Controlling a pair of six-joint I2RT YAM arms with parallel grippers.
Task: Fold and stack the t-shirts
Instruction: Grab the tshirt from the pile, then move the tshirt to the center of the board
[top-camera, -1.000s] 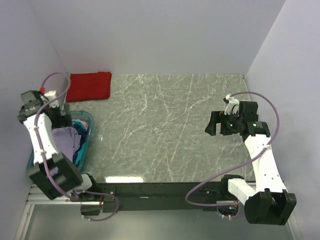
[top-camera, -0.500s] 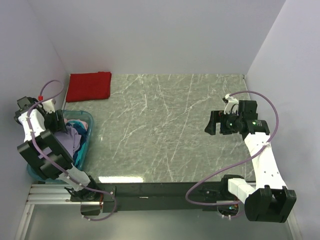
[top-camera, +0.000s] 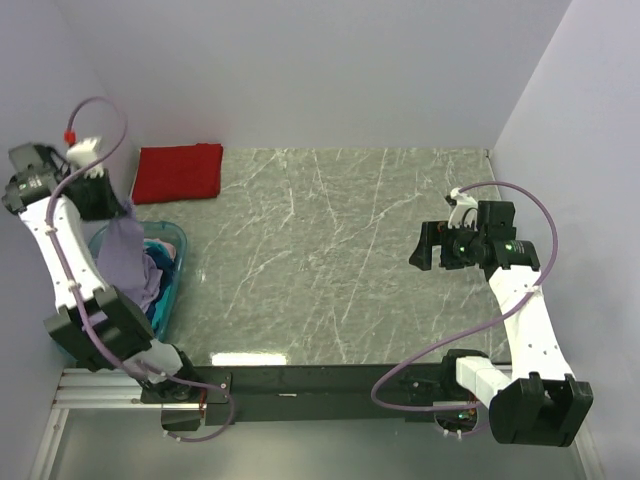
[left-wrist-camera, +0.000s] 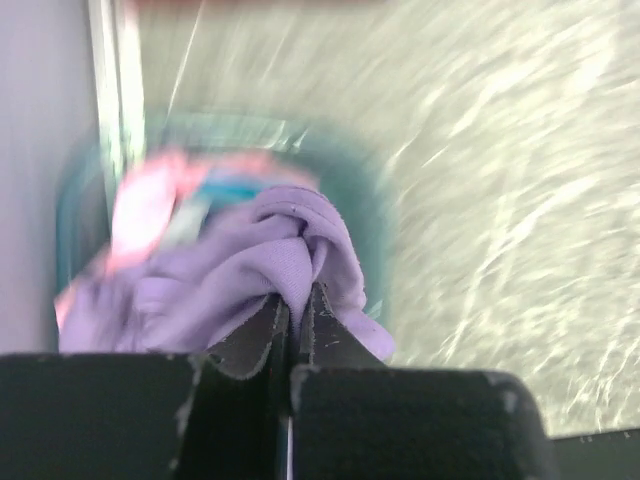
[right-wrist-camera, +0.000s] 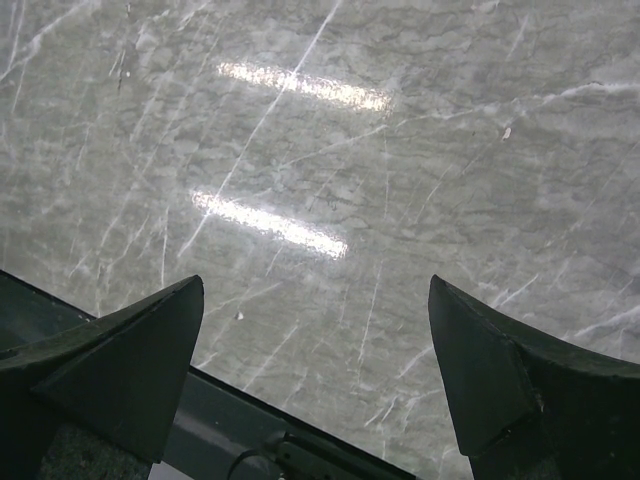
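My left gripper (top-camera: 122, 205) (left-wrist-camera: 293, 300) is shut on a pinch of the light purple t-shirt (top-camera: 125, 255) (left-wrist-camera: 270, 255), which hangs stretched from the jaws down into the teal tub (top-camera: 178, 262). Pink and blue t-shirts (top-camera: 160, 260) lie under it in the tub; pink cloth (left-wrist-camera: 150, 200) shows blurred in the left wrist view. A folded red t-shirt (top-camera: 179, 172) lies flat at the table's far left corner. My right gripper (top-camera: 428, 248) (right-wrist-camera: 318, 330) hovers open over bare marble at the right, holding nothing.
The teal tub (left-wrist-camera: 345, 160) stands at the table's left edge beside the wall. The grey marble tabletop (top-camera: 330, 250) stretches between the arms. White walls close in at the back and both sides. A dark rail (top-camera: 300, 375) runs along the near edge.
My left gripper has shut on the purple t-shirt in the tub and lifted up and back, drawing the cloth out. The right arm has not moved.
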